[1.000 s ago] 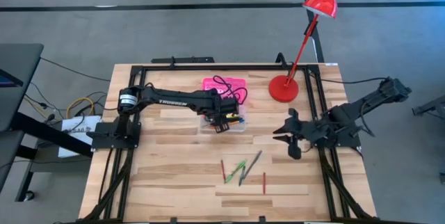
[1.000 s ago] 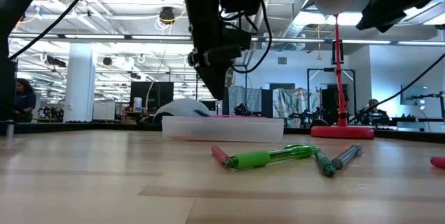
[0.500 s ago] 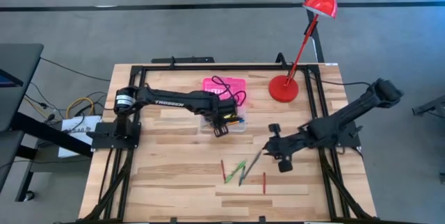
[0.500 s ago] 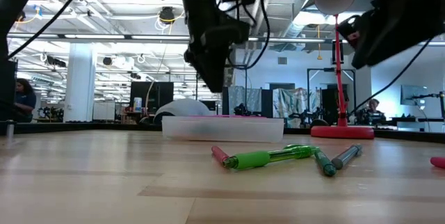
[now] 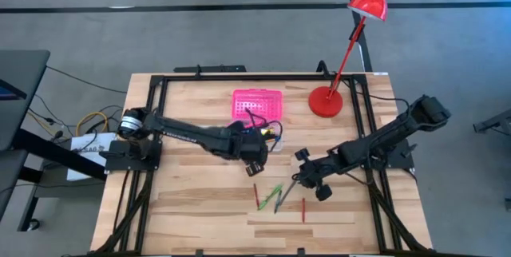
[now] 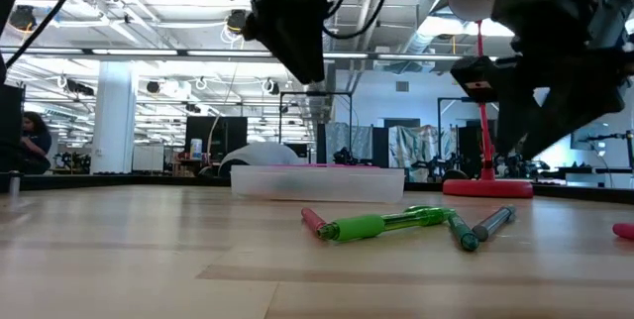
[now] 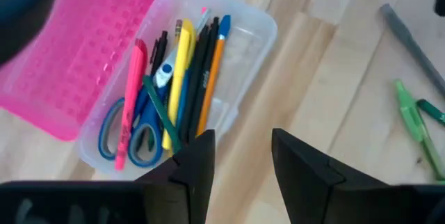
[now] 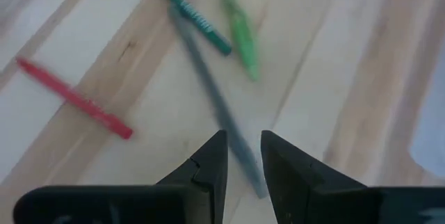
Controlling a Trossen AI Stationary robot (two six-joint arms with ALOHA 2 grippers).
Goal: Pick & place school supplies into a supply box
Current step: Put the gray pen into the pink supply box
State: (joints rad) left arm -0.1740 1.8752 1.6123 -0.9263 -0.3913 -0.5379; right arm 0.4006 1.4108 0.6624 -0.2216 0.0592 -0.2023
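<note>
Item: supply box (image 7: pixel 236 43), clear base, pink lid (image 5: pixel 257 101) folded back toward twelve o'clock. It sits just past table centre and holds blue-handled scissors (image 7: pixel 132 123), a pink marker (image 7: pixel 132 85), a yellow pencil (image 7: pixel 179 71) and dark pens.

Item: loose supplies near the six o'clock edge, in one cluster: grey pen (image 8: pixel 215 102), dark green pen (image 8: pixel 191 15), light green marker (image 8: pixel 240 22), red pen (image 8: pixel 73 99); another red one (image 5: pixel 256 195) lies at the cluster's three o'clock side.

Item: right gripper (image 8: pixel 242 156), fingers parted with nothing between them, poised over the grey pen at the cluster's three o'clock side. I judge this the step in hand. I would straddle the grey barrel away from where the green pens crowd it, fingers square across it, and lower fully before closing.

Item: left gripper (image 7: pixel 240 154), fingers apart and empty, at the box's six o'clock side. I would keep it clear of the right arm.
</note>
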